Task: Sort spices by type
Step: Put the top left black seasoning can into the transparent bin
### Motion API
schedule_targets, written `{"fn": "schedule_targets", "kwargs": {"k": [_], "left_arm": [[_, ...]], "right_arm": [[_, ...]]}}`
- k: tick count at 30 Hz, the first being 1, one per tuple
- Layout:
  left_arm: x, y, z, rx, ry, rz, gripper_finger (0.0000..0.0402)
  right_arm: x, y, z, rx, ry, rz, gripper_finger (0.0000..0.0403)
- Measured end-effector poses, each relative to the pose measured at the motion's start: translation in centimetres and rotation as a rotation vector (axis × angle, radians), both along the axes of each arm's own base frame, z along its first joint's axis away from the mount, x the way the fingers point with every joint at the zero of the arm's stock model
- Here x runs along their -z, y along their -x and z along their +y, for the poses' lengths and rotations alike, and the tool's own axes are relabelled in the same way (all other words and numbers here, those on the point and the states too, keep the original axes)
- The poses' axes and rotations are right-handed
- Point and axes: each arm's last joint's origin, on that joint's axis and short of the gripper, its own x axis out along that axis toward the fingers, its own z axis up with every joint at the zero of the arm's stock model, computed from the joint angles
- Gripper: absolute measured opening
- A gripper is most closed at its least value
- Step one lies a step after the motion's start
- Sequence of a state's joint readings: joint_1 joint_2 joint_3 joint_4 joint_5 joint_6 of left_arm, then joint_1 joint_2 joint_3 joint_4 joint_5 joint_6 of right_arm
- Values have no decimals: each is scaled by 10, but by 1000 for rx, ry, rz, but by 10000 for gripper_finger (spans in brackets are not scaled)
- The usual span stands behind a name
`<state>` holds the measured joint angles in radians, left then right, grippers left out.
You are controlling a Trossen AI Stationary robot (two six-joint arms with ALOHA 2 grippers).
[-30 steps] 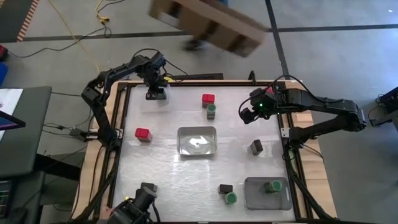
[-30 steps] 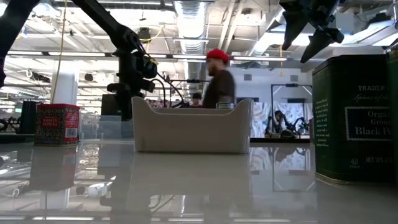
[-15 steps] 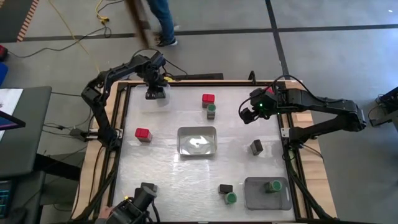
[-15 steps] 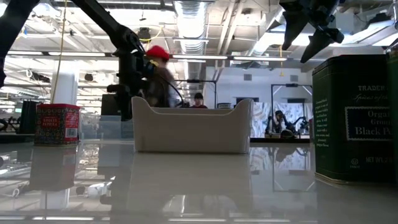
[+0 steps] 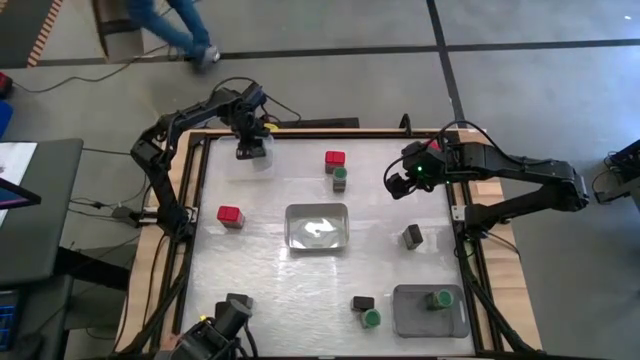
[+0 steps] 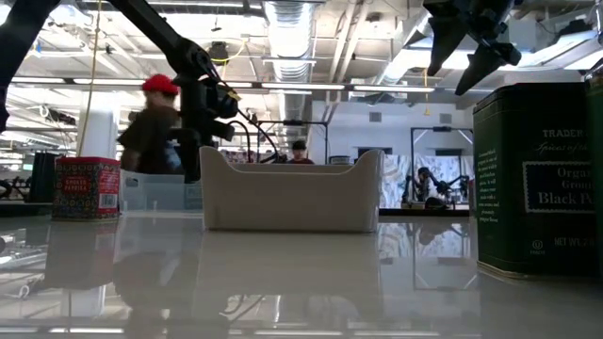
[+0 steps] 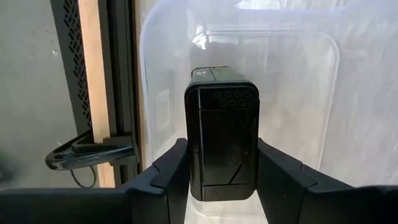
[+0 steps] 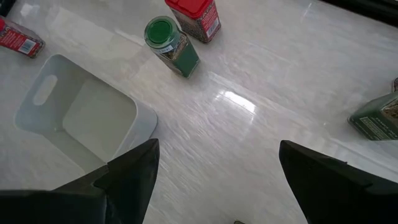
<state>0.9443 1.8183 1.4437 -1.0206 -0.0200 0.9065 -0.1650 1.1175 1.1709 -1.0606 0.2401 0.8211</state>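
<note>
While left gripper (image 7: 222, 177) flanks black spice box (image 7: 222, 130), clear tray (image 7: 323, 81) beneath

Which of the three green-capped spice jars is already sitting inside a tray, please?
The green-capped jar in the grey tray at the table's near right corner; the other two stand on the bare table.

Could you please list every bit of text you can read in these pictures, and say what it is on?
"TRADER", "Organ", "Groun", "Black P" (cut off): on the dark green tin, low view.
Red tin label: too blurred to read.
Red-capped jar and green-capped jar labels: too small to read.
</note>
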Motion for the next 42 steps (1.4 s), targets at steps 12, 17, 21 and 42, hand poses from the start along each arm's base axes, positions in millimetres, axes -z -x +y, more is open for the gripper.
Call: {"fn": "schedule_targets", "kwargs": {"k": [12,17,21,42], "left_arm": [[0,0,-1,49,3,14,151],[0,0,-1,49,2,14,151],[0,1,-1,49,2,14,151],[0,1,-1,47,2,13,152]], "right_arm": [[0,0,0,0,0,0,356],[0,0,0,0,0,0,356],[0,0,0,0,0,0,356],[0,0,0,0,0,0,356]]}}
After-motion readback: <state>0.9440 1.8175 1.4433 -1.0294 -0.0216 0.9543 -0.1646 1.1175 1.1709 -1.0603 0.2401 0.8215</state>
